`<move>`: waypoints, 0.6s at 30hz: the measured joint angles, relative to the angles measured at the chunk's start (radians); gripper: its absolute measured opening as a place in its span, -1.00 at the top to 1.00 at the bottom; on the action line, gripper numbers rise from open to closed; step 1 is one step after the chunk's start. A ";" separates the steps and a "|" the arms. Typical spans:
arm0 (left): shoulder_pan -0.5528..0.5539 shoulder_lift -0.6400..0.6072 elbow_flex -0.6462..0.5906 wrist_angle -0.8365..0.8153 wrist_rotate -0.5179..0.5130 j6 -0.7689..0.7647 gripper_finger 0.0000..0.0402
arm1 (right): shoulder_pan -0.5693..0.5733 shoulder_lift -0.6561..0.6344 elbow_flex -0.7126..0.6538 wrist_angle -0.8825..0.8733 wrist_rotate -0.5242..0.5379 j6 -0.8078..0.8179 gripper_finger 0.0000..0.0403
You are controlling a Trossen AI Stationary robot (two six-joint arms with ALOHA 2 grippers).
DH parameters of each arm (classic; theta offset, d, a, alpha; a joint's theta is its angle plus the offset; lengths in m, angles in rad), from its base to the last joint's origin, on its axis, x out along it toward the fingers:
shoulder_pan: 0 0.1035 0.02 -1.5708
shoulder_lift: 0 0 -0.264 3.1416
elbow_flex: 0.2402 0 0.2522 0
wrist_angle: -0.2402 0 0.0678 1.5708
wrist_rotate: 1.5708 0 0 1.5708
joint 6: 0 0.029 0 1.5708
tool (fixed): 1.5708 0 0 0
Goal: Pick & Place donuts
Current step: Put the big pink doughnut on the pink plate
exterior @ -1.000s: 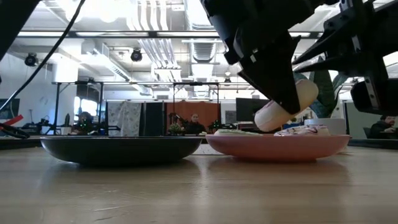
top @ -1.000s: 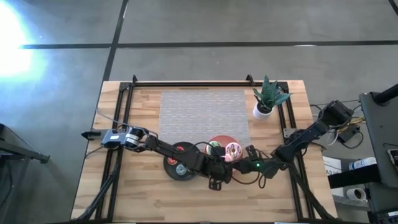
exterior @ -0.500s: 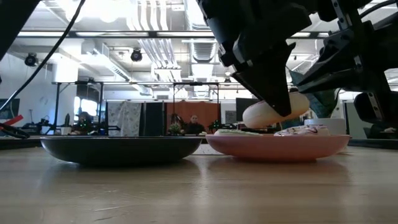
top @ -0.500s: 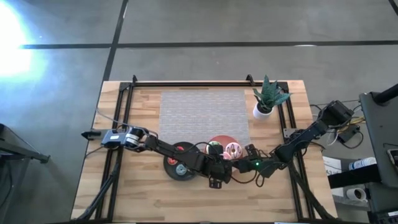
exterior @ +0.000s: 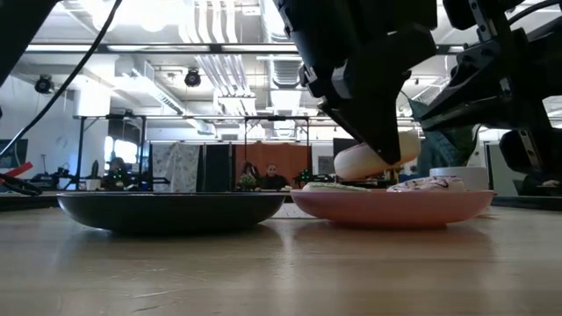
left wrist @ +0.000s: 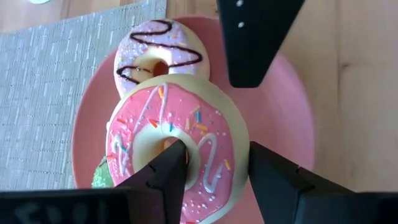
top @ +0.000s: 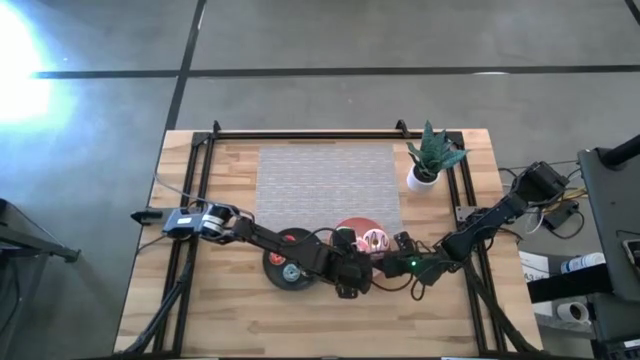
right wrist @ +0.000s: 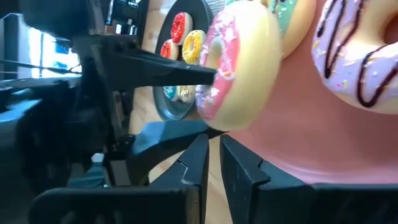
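Observation:
My left gripper (left wrist: pixel 217 177) holds a pink-frosted donut with sprinkles (left wrist: pixel 177 149) just above the pink plate (left wrist: pixel 292 130); in the low view the donut (exterior: pixel 369 160) hangs over that plate (exterior: pixel 395 206). On the plate lie a pale purple donut with chocolate drizzle (left wrist: pixel 161 56) and a green one (left wrist: pixel 99 177). The black plate (right wrist: pixel 163 102) carries red (right wrist: pixel 178 28), yellow (right wrist: pixel 193 45) and blue donuts. My right gripper (right wrist: pixel 213 165) is shut and hovers low by the pink plate's right side, close to the held donut. My left gripper has one finger (left wrist: pixel 169 171) inside the pink donut's hole (left wrist: pixel 173 142) and the other finger (left wrist: pixel 273 180) outside its cream rim (left wrist: pixel 244 149), pinching the ring wall. The fingers come from above, slanting down. The donut is lifted clear of the plate and sits nearly level.
A grey woven mat (top: pixel 330 185) covers the table's far middle, and a potted plant (top: pixel 428 160) stands at its far right. The black plate (top: pixel 283 262) sits left of the pink plate (top: pixel 358 225). Bare wood lies along the near edge. People sit in the room beyond.
My left gripper has carried the pink donut a little toward the black plate. The donut has tipped from a clear slant to nearly level. My right gripper shifted slightly closer to the pink plate early on, then stayed still.

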 joint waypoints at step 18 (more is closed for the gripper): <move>0.000 0.000 0.002 -0.007 -0.026 -0.038 -0.02 | -0.004 0.000 0.003 0.001 -0.037 -0.014 0.83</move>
